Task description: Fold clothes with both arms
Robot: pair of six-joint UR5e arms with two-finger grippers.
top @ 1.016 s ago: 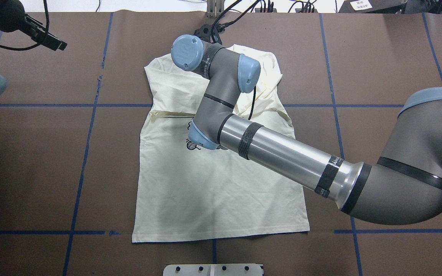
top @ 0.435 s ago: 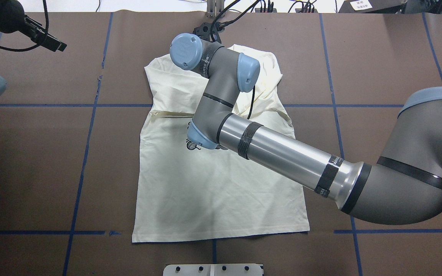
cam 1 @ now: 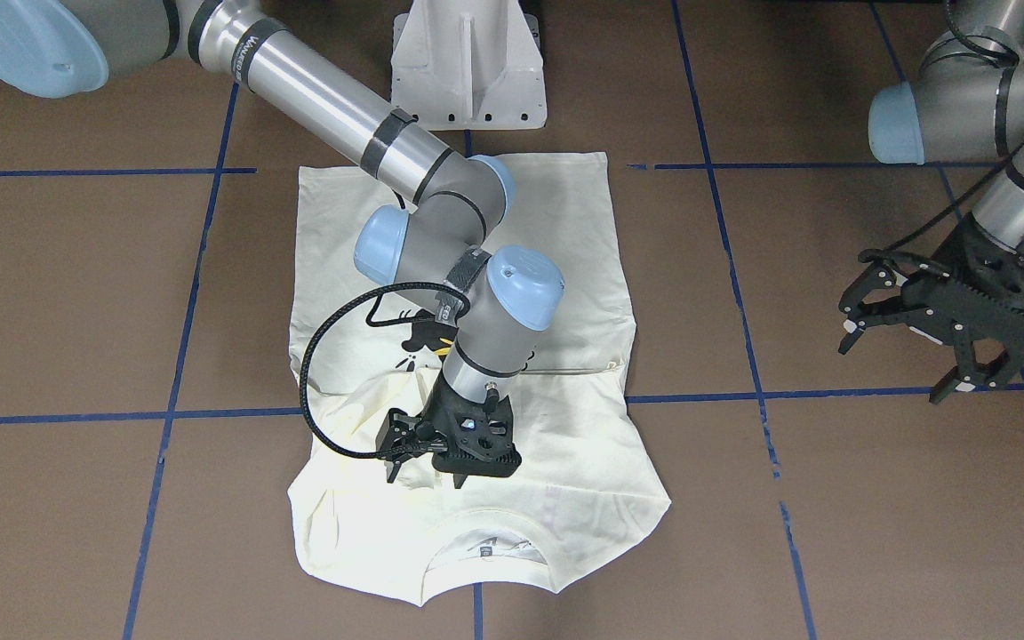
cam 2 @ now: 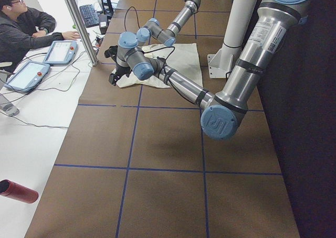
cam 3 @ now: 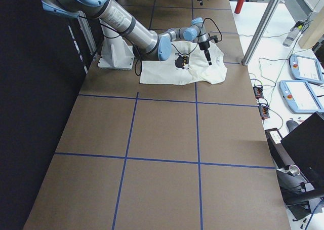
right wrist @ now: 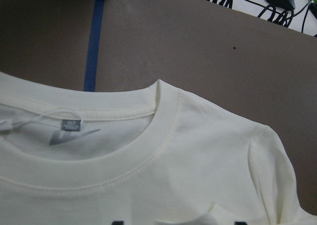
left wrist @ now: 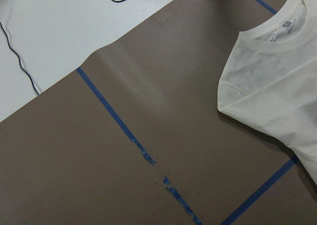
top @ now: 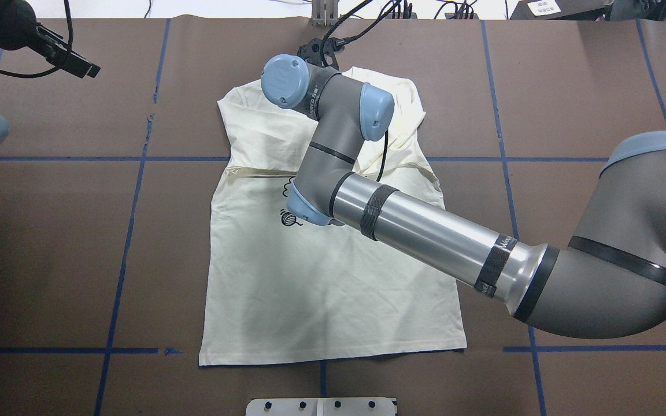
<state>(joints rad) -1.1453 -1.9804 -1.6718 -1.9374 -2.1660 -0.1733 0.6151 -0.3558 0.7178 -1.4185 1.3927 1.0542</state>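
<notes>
The cream-white T-shirt [top: 310, 300] lies flat at the table's middle, print side up, with both sleeves folded in over the chest. Part of its black print [top: 288, 218] shows beside the right arm [top: 425, 231]. My right gripper [cam 1: 425, 471] hangs just above the chest, near the collar [cam 1: 485, 551], and looks open and empty. The overhead view hides it under the wrist. The right wrist view shows the collar and label [right wrist: 69, 126] close below. My left gripper [cam 1: 921, 347] is open and empty, raised well off to the shirt's side. The left wrist view shows the shirt's shoulder [left wrist: 277, 86].
The white pedestal base [cam 1: 468, 62] stands at the robot's side of the shirt. Blue tape lines [top: 130, 231] cross the brown table cover. In the exterior left view an operator [cam 2: 21, 28] sits by tablets [cam 2: 60, 52] at a white side table.
The right wrist has barely moved over the collar area. The shirt and the left arm have stayed almost still.
</notes>
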